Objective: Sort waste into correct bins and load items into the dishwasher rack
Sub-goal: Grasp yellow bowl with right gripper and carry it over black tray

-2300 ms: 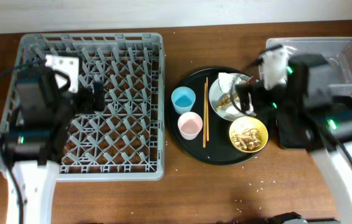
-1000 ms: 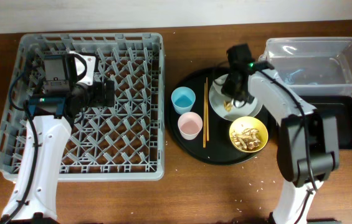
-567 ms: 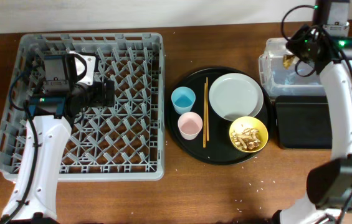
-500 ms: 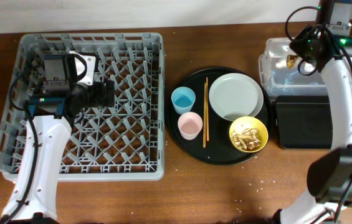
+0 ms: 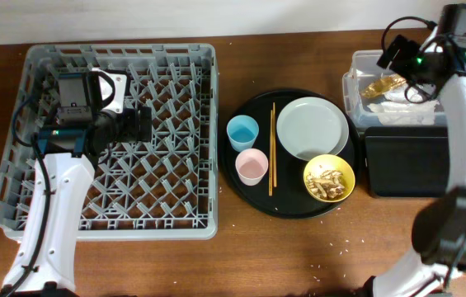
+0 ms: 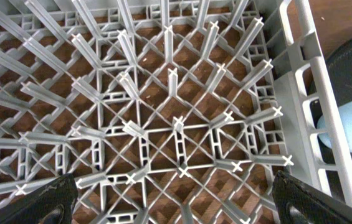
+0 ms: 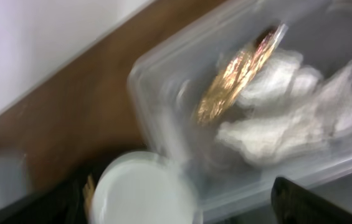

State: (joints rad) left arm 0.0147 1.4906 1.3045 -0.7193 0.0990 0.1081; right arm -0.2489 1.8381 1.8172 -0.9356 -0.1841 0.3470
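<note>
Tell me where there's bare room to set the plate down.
The dishwasher rack holds nothing; its front right part is clear of the left gripper. Bare table lies in front of the rack and the round black tray. That tray is crowded; the shallow black tray is bare.

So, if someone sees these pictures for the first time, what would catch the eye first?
The big grey dishwasher rack fills the left side, empty of dishes. In the middle, a round black tray holds a bright yellow bowl of scraps, a blue cup and a pink cup. At the far right, a shiny gold wrapper glints in the clear tub.
</note>
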